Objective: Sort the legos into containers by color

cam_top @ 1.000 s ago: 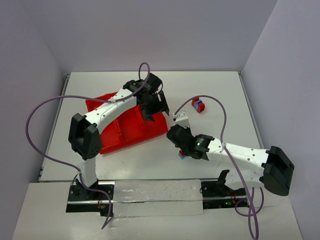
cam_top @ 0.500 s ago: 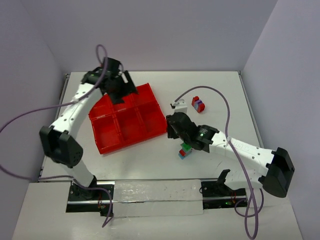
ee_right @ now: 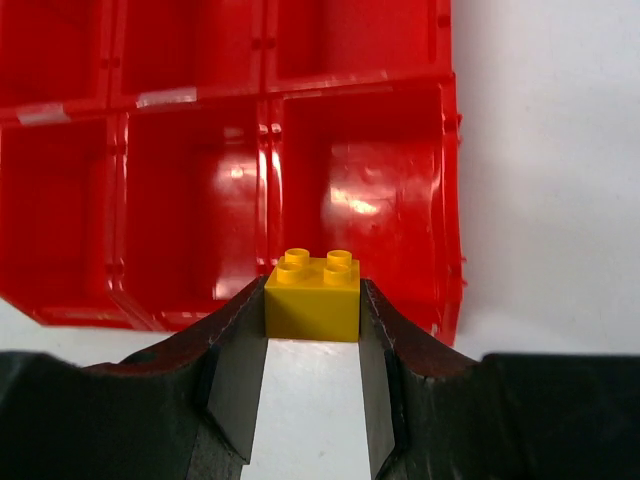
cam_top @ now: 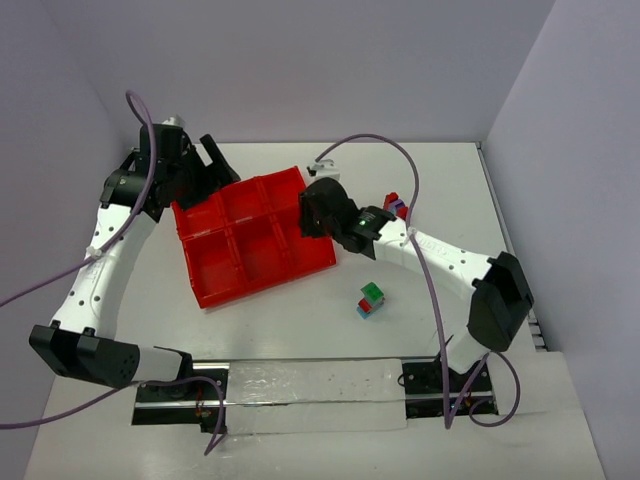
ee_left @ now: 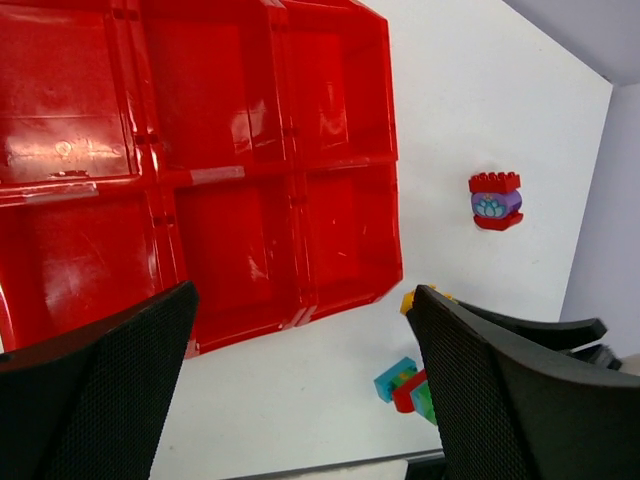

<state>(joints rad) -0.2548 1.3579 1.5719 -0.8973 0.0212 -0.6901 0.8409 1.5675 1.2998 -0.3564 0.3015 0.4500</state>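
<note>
The red six-compartment tray lies left of centre; it also shows in the left wrist view and the right wrist view. My right gripper is shut on a yellow brick and holds it well above the tray's right-hand edge. A small green, red and teal stack lies on the table in front of the tray, also in the left wrist view. A red and purple stack lies at the right. My left gripper is open and empty, high over the tray's far left corner.
The table is white, with grey walls on three sides. Purple cables loop above both arms. The right arm stretches across the table from the near right to the tray's right edge, passing close by the red and purple stack.
My left arm has swung away from over the tray to its far left corner. My right arm has lifted from the near stack and moved to the tray's right edge with the yellow brick.
</note>
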